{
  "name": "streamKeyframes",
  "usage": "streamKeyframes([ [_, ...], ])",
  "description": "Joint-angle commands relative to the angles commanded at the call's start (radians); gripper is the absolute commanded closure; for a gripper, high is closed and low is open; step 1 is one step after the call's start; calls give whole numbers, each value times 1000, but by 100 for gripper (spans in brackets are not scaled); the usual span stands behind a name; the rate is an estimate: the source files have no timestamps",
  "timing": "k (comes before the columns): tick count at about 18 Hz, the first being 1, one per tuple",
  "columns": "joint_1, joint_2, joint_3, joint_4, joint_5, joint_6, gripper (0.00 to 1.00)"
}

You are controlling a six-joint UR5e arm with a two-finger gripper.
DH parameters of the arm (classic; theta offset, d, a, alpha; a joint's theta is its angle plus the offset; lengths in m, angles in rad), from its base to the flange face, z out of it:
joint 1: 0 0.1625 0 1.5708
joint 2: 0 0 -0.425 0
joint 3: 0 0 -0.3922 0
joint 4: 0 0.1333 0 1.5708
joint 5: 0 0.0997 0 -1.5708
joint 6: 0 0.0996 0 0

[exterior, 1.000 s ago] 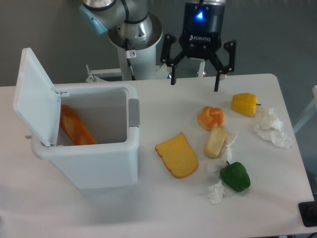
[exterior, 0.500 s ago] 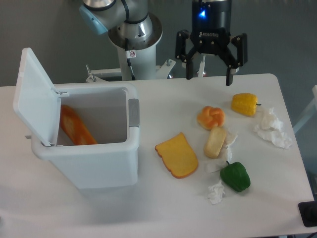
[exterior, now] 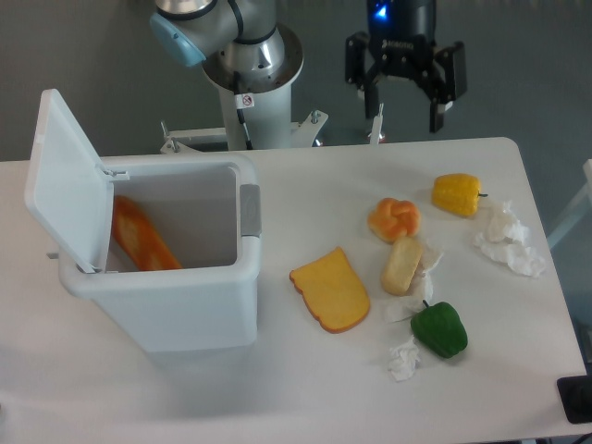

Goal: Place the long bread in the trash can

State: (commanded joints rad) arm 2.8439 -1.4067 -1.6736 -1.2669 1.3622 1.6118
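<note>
The long bread [exterior: 142, 237], an orange-brown loaf, lies tilted inside the trash can [exterior: 166, 305], leaning against its left inner wall. The can is white, its lid [exterior: 60, 180] hinged open and standing up at the left, with a grey latch [exterior: 250, 211] on the right rim. My gripper [exterior: 407, 117] hangs open and empty above the table's far edge, well to the right of the can.
A flat yellow-orange bread slice [exterior: 330, 289], a knotted orange bun [exterior: 394, 219], a small pale loaf [exterior: 402, 265], a yellow pepper [exterior: 457, 193], a green pepper [exterior: 439, 330] and crumpled white tissues [exterior: 508, 238] lie on the table's right half. The robot base [exterior: 250, 79] stands at the back.
My gripper has moved right and away from the can, still open and empty. The long bread and the other objects have not moved.
</note>
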Motion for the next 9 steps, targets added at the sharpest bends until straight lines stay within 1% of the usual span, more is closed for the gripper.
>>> streamKeyframes([
  [6, 45, 3, 9, -57, 15, 164, 0],
  [9, 49, 8, 8, -61, 20, 180, 0],
])
